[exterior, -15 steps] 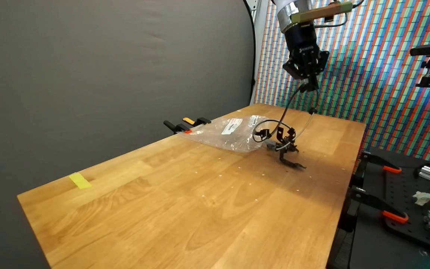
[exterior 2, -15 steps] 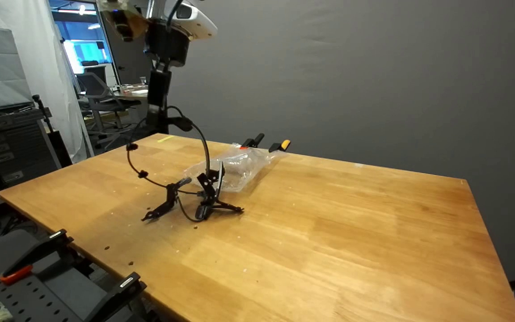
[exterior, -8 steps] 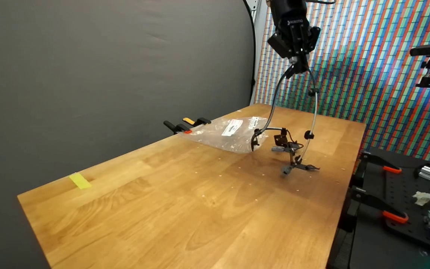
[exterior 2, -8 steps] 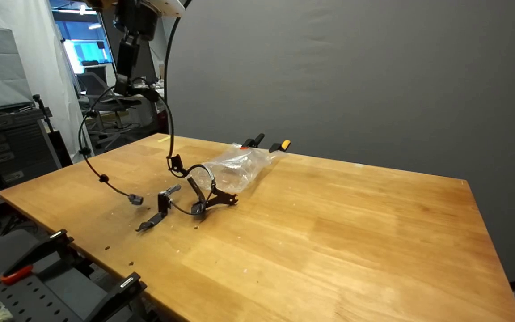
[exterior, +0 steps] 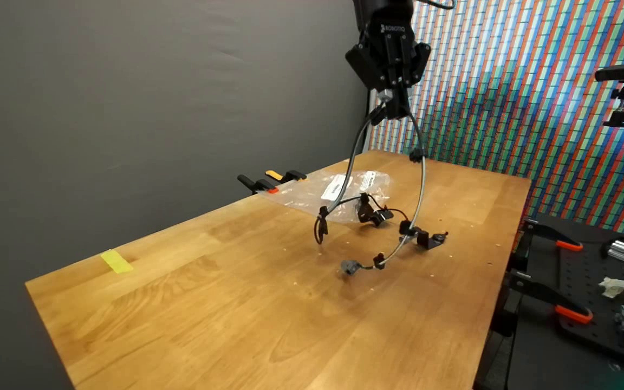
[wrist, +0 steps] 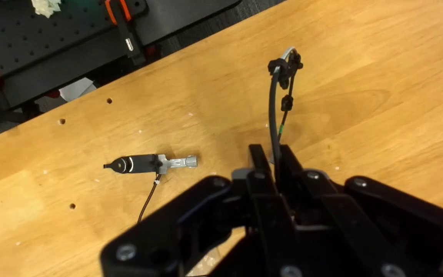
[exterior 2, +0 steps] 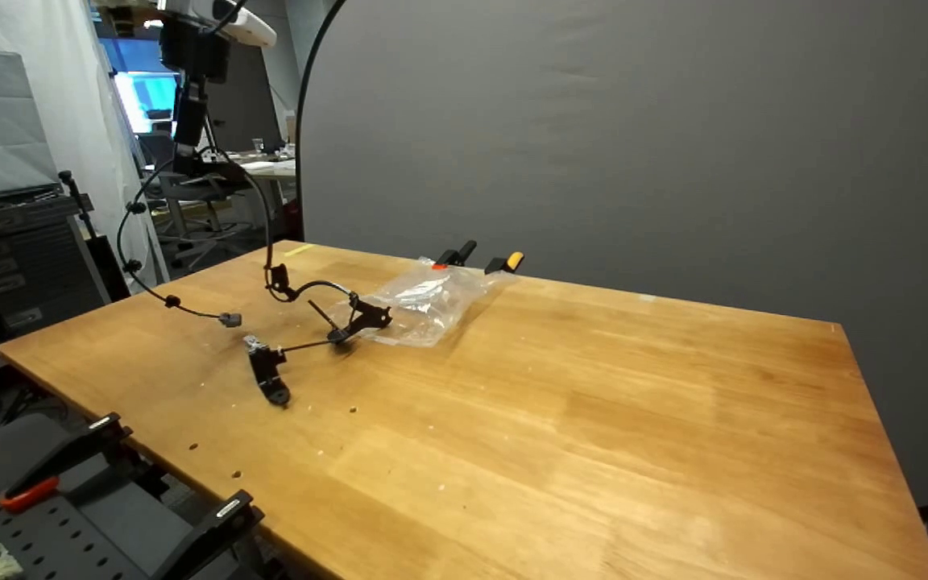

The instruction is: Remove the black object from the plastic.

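The black object is a cable harness with several brackets. Its looped cable [exterior: 423,187] hangs from my gripper [exterior: 396,111], and its brackets [exterior 2: 369,316] trail low over the table. In the wrist view one bracket [wrist: 140,164] with a metal clip lies left of the fingertips [wrist: 269,150], which are shut on the cable [wrist: 273,104]. A grey plug [exterior: 351,266] hangs at the cable's lower end. The clear plastic bag [exterior: 306,196] lies flat on the table, also in an exterior view [exterior 2: 432,302]. A bracket overlaps the bag's near edge in the picture; whether they touch I cannot tell.
Black clamps [exterior: 258,184] with orange pads sit at the table edge by the bag's end. Yellow tape [exterior: 117,261] is on the wooden table [exterior: 236,325]. Orange-tipped clamps [exterior: 553,306] and a black perforated board [exterior: 583,271] stand beside the table.
My gripper has risen, then moved left in both exterior views, pulling the harness along. The cable has stretched out, and the grey plug and brackets have slid apart. The bag has barely moved.
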Controlling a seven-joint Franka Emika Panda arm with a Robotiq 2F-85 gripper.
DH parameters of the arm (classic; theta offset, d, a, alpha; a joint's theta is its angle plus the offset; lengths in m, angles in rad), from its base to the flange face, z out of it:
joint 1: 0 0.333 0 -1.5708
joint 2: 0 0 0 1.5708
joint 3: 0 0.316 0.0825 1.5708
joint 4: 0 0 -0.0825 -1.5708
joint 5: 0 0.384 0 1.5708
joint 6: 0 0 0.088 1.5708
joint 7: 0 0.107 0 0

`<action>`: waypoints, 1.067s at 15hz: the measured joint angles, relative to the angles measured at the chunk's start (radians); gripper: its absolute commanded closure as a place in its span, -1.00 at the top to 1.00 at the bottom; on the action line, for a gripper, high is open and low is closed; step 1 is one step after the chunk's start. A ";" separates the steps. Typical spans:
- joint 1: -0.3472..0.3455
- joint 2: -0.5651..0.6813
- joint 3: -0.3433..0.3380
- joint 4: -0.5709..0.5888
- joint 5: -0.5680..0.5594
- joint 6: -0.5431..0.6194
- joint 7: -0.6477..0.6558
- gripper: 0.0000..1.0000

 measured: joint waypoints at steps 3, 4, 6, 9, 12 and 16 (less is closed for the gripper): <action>0.010 0.104 0.001 -0.013 -0.011 0.062 0.000 -0.94; 0.010 0.145 -0.003 -0.014 -0.019 0.083 0.000 -0.94; 0.010 0.225 -0.020 -0.012 -0.045 0.133 0.000 -0.94; 0.010 0.315 -0.054 0.004 -0.067 0.193 0.001 -0.94; 0.015 0.367 -0.076 0.038 -0.084 0.255 0.012 -0.93; 0.033 0.392 -0.102 0.078 -0.122 0.307 0.020 0.05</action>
